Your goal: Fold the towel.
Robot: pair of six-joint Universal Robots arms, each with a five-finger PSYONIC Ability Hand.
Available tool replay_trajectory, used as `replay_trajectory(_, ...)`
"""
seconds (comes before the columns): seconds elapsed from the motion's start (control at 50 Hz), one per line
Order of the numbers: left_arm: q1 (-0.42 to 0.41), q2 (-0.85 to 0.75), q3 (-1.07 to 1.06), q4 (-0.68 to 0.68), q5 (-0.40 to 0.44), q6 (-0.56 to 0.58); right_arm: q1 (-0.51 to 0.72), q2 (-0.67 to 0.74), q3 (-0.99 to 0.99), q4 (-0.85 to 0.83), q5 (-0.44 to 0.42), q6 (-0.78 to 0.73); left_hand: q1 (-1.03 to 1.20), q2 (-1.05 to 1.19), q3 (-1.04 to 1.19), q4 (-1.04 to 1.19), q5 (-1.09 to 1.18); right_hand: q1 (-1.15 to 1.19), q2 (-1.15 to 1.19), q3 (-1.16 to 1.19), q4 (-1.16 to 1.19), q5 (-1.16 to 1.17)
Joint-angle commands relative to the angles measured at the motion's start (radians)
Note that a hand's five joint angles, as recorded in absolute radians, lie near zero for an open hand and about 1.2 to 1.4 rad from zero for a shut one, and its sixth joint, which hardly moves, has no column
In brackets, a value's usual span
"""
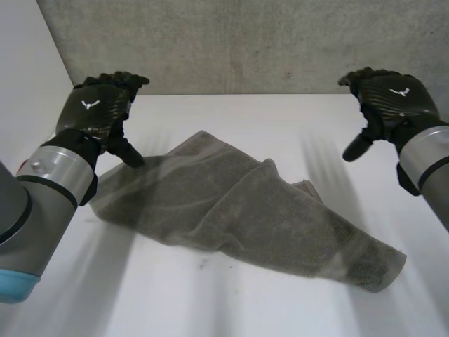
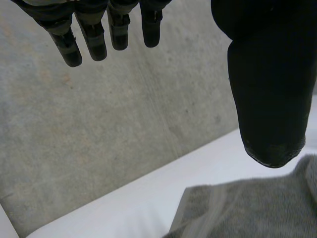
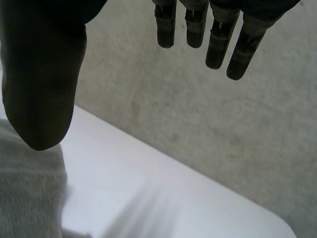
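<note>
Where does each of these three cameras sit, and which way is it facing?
Head view: behind the arms, looking down at the towel on the table; both arms, left hand and right hand show.
Left wrist view: on that wrist, facing the wall past its own fingers and thumb.
Right wrist view: the same, past its own fingers.
Shared: towel, table and wall in all three.
</note>
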Motion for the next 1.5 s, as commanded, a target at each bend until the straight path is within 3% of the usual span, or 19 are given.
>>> replay_trajectory(0.02,-0.018,-0.131,0.055,-0.011,0.04,0.155,-0.146,0.003,0.019,0.161,-0.022,0.004,0.004,0.009,0.008,0.008,-0.025,-0.048,-0.053,-0.068,-0.096,-0.062)
replay_trajectory(0.14,-0.042,-0.277,0.108,-0.008,0.101,0.25,-0.218,0.033,0.104,0.202,-0.112,-0.002,0.007,0.011,0.011,0.011,-0.023,-0.048,-0.053,-0.068,-0.096,-0.062)
replay_trajectory(0.34,-0.085,-0.428,0.155,-0.011,0.178,0.261,-0.296,0.058,0.32,0.176,-0.238,-0.066,0.016,0.02,0.02,0.02,-0.014,-0.048,-0.053,-0.068,-0.096,-0.062)
replay_trajectory(0.54,-0.095,-0.488,0.156,-0.057,0.258,0.261,-0.291,0.055,0.485,0.087,-0.244,-0.184,0.025,0.029,0.028,0.028,-0.005,-0.048,-0.053,-0.068,-0.096,-0.062)
replay_trajectory(0.76,-0.096,-0.503,0.155,-0.08,0.258,0.259,-0.288,0.059,0.576,-0.026,-0.229,-0.223,0.025,0.029,0.028,0.028,-0.005,-0.017,-0.022,-0.037,-0.066,-0.031)
replay_trajectory(1.12,-0.127,-0.5,0.133,-0.138,0.252,0.262,-0.29,0.084,0.588,-0.131,-0.235,-0.227,0.028,0.032,0.031,0.031,-0.002,0.612,0.606,0.591,0.563,0.597)
replay_trajectory(1.22,-0.125,-0.503,0.138,-0.138,0.247,0.261,-0.291,0.102,0.581,-0.158,-0.244,-0.236,0.031,0.035,0.034,0.034,0.001,1.173,1.168,1.152,1.124,1.159)
replay_trajectory(1.36,-0.124,-0.497,0.141,-0.138,0.232,0.259,-0.302,0.096,0.568,-0.175,-0.242,-0.266,0.045,0.05,0.049,0.049,0.016,1.174,1.169,1.154,1.125,1.16)
replay_trajectory(1.5,-0.112,-0.488,0.153,-0.141,0.134,0.261,-0.305,0.084,0.555,-0.177,-0.238,-0.295,0.057,0.061,0.061,0.061,0.027,1.174,1.169,1.154,1.125,1.16)
